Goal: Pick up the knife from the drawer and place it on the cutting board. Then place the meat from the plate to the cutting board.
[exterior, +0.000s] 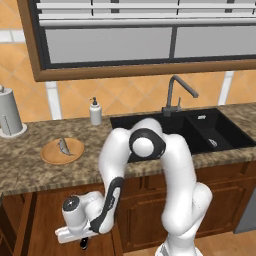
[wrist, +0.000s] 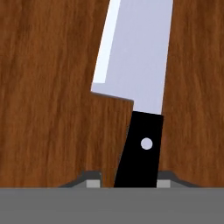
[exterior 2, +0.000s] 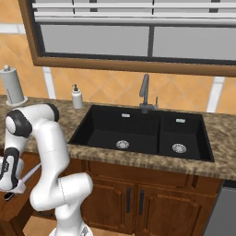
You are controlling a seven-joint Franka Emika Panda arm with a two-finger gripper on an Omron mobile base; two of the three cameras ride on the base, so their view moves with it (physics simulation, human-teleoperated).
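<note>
The hand (wrist: 127,183) is low in the open drawer (wrist: 48,109), open around the knife (wrist: 139,87): its two finger tips (wrist: 91,181) sit on either side of the black handle, near its end. The knife lies flat on the wood bottom, with the blade pointing away from the hand, so the grip on the handle looks like a sensible choice; it keeps the fingers off the blade and should let the knife come up level. I judge that closing the fingers on the handle is the step to come.

In the left base view the hand (exterior: 84,243) is below the table (exterior: 30,170) edge, in front of the cabinet. On the table the plate (exterior: 62,151) carries the meat (exterior: 64,146), well apart from the hand. Near it stand a soap bottle (exterior: 95,112) and a paper roll (exterior: 9,112), beside a black sink (exterior: 200,131). The table edge overhangs the drawer, so the knife must come out toward the robot before it goes up.
</note>
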